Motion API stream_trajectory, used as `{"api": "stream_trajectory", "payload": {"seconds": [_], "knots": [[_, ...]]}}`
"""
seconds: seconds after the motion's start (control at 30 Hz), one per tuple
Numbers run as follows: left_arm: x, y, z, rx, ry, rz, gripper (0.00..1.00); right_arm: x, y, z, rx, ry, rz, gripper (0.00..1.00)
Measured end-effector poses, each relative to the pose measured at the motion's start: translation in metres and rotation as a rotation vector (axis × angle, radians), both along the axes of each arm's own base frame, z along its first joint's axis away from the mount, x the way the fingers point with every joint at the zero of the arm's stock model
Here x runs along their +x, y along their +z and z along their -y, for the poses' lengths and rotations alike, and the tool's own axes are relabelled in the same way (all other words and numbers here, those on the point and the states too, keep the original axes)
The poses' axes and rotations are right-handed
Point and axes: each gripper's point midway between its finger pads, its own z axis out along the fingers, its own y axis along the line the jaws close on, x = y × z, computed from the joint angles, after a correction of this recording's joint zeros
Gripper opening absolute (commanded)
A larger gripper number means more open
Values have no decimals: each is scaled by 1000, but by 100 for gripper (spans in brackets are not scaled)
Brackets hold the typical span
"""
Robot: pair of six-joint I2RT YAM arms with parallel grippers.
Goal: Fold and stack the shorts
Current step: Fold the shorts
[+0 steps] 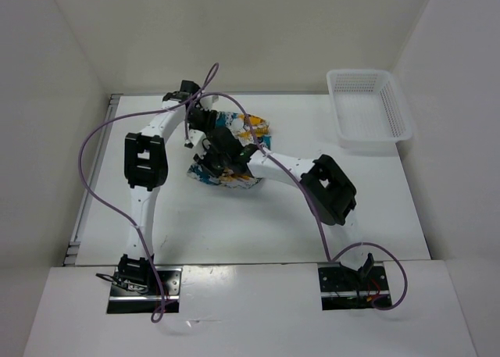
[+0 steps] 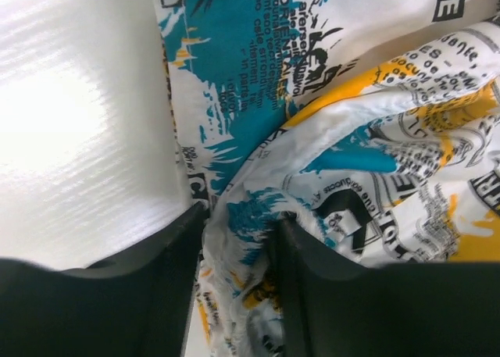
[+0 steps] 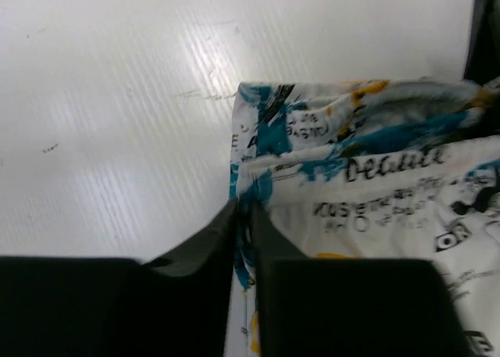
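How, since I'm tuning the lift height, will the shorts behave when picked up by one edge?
Probably floppy: the shorts lie in soft rumpled folds, so unheld parts would likely sag. Probably light too: the cloth looks thin at its layered edge. Pushed, such creased cloth would likely bunch, not slide whole.

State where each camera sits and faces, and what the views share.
Top external: above and behind the bases, looking down on the table, shorts and basket; left arm and right arm show.
Left wrist: on that wrist, looking down at shorts between the left fingers.
Right wrist: likewise, shorts' corner at the right fingers.
All share the shorts.
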Motion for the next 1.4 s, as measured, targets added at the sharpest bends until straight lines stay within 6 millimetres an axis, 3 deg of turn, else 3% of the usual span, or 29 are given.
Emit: {"api": "stream_trajectory", "payload": {"seconds": [0.07, 0.1, 0.23, 0.3, 0.4, 0.53, 0.6, 0.63, 0.7, 0.77, 0.83, 1.0, 1.17, 1.3, 1.4], "knots": [[2, 0, -2, 0, 4, 4, 76, -5, -10, 4, -20, 6, -16, 38], [3, 1, -3, 0, 4, 10, 81, -8, -14, 6, -30, 15, -25, 55], [10, 7, -9, 1, 16, 35, 97, -19, -15, 3, -40, 53, -38, 70], [13, 9, -14, -1, 28, 42, 99, -23, -10, 0, -37, 65, -49, 71], [15, 16, -22, -13, 42, 50, 99, -32, 15, 1, -4, 72, -70, 71], [18, 45, -27, -50, 46, 97, 99, -34, 82, 19, 102, 38, -61, 64], [18, 61, -27, -74, 40, 120, 99, -25, 112, 43, 159, -21, -56, 58], [17, 69, -25, -90, 33, 132, 99, -14, 126, 61, 188, -75, -58, 49], [15, 83, -20, -113, 18, 150, 99, 11, 136, 98, 220, -192, -68, 38], [13, 89, -12, -117, 3, 162, 99, 33, 124, 134, 217, -314, -95, 28], [10, 88, 0, -115, -19, 159, 99, 40, 90, 157, 173, -398, -158, 27], [0, 67, 28, -79, -62, 121, 99, 18, 4, 157, 30, -407, -313, 28], [-12, 33, 30, -50, -66, 42, 99, -5, -22, 163, -32, -372, -367, 24], [-25, 1, 21, 1, -46, -32, 76, -22, -38, 166, -84, -328, -364, 20], [-23, -4, 17, 17, -33, -30, 47, -38, -51, 161, -149, -263, -329, 18]]}}
